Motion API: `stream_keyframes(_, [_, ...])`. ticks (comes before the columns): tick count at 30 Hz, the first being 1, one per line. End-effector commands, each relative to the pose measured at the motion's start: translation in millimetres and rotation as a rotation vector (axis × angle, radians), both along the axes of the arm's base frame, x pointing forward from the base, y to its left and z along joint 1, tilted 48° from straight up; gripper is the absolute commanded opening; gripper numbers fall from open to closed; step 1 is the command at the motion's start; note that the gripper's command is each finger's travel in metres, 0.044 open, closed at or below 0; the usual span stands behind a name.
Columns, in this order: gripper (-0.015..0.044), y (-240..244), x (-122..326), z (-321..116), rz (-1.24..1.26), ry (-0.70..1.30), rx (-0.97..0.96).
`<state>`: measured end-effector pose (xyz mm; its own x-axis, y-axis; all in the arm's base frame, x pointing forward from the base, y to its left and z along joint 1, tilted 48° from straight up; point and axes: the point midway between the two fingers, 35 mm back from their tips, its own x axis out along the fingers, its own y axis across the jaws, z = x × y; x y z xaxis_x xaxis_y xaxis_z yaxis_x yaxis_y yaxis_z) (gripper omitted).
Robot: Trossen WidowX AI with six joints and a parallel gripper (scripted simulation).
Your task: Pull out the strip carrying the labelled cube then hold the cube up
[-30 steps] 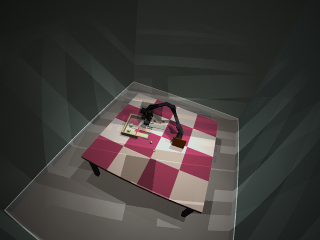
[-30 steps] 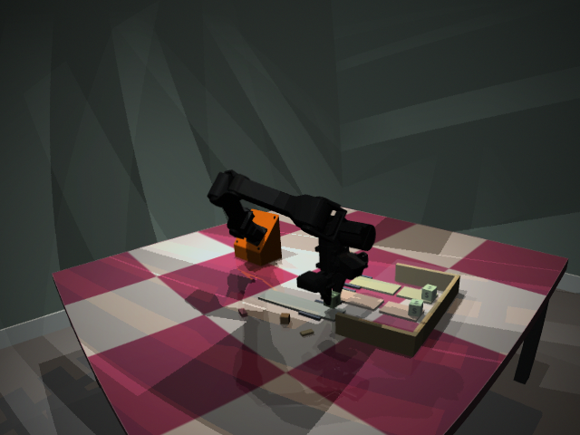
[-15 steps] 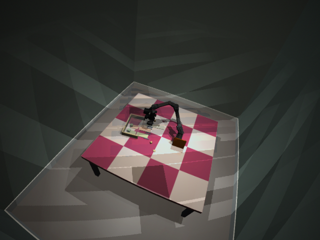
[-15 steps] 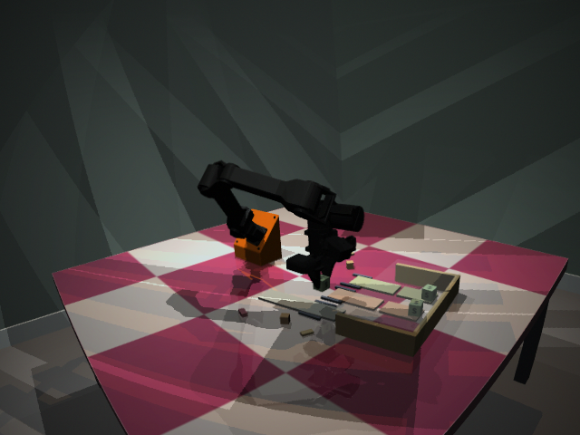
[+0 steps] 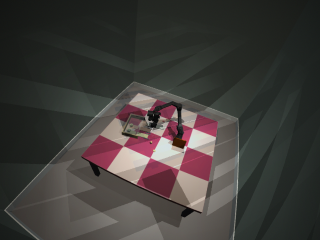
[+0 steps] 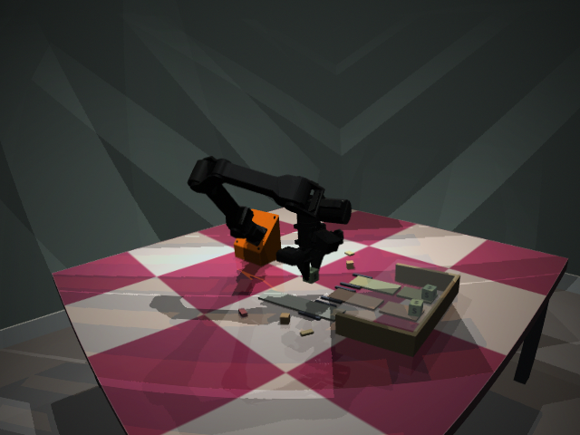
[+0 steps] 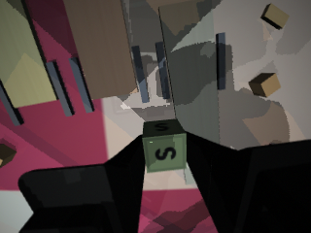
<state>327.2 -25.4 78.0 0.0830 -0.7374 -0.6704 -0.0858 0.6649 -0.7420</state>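
Matt black gripper [image 7: 165, 165] clamps a smooth, matt green cube [image 7: 165, 152]
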Motion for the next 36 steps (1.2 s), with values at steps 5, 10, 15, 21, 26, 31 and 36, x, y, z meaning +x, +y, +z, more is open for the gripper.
stream_keyframes(5, [0.0000,1,-31,-8,-0.005,-0.002,0.006])
stream_keyframes(10, [0.0000,4,-33,-6,-0.005,-0.002,0.006])
stream_keyframes(15, [0.0000,25,-36,13,-0.005,-0.001,0.007])
stream_keyframes(21, [0.0000,28,-36,16,-0.005,-0.001,0.007])
stream_keyframes(26, [0.0000,28,-36,16,-0.005,-0.001,0.007])
stream_keyframes(31, [0.0000,28,-36,16,-0.005,-0.001,0.007])
stream_keyframes(36, [0.0000,28,-36,16,-0.005,-0.001,0.007])
